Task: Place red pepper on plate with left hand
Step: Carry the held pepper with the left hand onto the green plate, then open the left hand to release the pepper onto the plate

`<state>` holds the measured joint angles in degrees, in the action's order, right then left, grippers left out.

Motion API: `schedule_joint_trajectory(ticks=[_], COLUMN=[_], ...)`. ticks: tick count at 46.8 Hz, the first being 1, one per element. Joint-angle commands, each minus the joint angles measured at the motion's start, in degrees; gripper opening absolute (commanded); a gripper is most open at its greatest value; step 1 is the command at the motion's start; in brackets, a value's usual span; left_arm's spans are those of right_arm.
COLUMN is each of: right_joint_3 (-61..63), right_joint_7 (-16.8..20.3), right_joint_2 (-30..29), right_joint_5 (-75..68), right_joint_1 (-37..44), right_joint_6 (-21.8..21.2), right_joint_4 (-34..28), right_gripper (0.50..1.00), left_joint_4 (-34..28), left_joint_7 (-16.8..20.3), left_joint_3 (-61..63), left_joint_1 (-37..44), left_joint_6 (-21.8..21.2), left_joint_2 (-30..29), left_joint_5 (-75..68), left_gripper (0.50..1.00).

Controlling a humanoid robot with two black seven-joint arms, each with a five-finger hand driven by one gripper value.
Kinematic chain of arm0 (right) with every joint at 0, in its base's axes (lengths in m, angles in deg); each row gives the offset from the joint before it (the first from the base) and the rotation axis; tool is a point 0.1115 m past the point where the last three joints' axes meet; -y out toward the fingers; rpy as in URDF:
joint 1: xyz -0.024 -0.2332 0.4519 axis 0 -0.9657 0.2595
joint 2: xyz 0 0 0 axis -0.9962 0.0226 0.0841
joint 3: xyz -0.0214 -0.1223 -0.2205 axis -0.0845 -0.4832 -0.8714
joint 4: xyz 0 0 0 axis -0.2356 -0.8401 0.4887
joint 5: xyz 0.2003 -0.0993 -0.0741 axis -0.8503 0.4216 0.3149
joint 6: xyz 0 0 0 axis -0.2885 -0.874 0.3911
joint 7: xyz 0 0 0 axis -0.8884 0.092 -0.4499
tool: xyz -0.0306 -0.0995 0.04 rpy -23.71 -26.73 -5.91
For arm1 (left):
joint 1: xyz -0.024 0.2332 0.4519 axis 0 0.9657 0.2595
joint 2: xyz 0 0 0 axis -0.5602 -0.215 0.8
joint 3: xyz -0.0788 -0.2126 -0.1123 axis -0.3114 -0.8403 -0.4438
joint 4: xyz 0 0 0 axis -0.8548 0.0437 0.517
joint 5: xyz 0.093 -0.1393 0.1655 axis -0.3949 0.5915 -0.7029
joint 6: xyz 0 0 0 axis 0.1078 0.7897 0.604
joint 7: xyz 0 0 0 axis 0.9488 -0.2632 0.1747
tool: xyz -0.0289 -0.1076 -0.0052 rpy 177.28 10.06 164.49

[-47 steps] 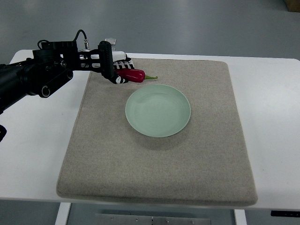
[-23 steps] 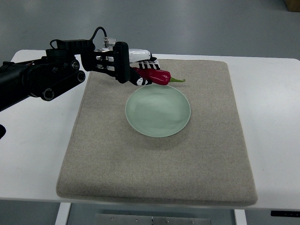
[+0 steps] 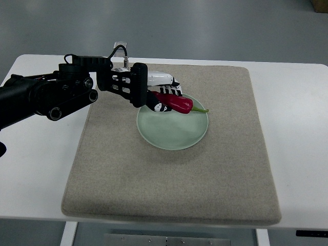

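black-and-white left hand (image 3: pixel 160 94): fingers closed around glossy red pepper with green stem (image 3: pixel 177 104), held over far part of round pale green plate (image 3: pixel 172 129). plate sits on grey felt mat (image 3: pixel 169 179), white table (image 3: pixel 38 164).

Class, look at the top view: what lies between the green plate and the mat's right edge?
Nothing: only bare grey mat stretches from the plate to that edge in the top view.

Red pepper (image 3: pixel 177 103) (held) moved over plate (image 3: pixel 177 136).
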<state>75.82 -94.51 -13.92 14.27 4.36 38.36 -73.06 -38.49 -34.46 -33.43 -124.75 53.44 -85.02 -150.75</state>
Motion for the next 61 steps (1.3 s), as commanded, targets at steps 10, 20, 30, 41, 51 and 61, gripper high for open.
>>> schedule_joint_trajectory(ticks=[10, 20, 30, 41, 51, 61], right_joint_3=[0.01, 0.01, 0.01, 0.01, 0.01, 0.01], right_joint_7=[0.0, 0.0, 0.0, 0.0, 0.0, 0.0], right_joint_2=[0.0, 0.0, 0.0, 0.0, 0.0, 0.0], right_joint_5=[0.03, 0.03, 0.03, 0.03, -0.06, -0.06], right_joint_1=[0.02, 0.02, 0.02, -0.06, 0.02, 0.02], right_joint_6=[0.0, 0.0, 0.0, 0.0, 0.0, 0.0], right_joint_4=[0.0, 0.0, 0.0, 0.0, 0.0, 0.0], right_gripper=[0.928, 0.928, 0.928, 0.928, 0.928, 0.928], left_joint_4=[-0.05, -0.05, 0.04, -0.05, -0.58, -2.68], left_joint_7=[-0.03, -0.03, -0.03, -0.03, -0.03, -0.03], left_joint_3=[0.88, 0.88, 0.79, 0.79, 0.7, 0.08], left_joint_1=[0.97, 1.67, 1.76, 1.84, 1.49, 0.79], left_joint_6=[0.0, 0.0, 0.0, 0.0, -0.18, -0.97], left_joint_2=[0.4, 0.66, 0.66, 0.75, 0.66, 0.31], left_joint_5=[0.0, 0.09, 0.09, 0.44, 1.14, 1.32], left_gripper=[0.5, 0.533, 0.805, 0.887, 0.911, 0.919])
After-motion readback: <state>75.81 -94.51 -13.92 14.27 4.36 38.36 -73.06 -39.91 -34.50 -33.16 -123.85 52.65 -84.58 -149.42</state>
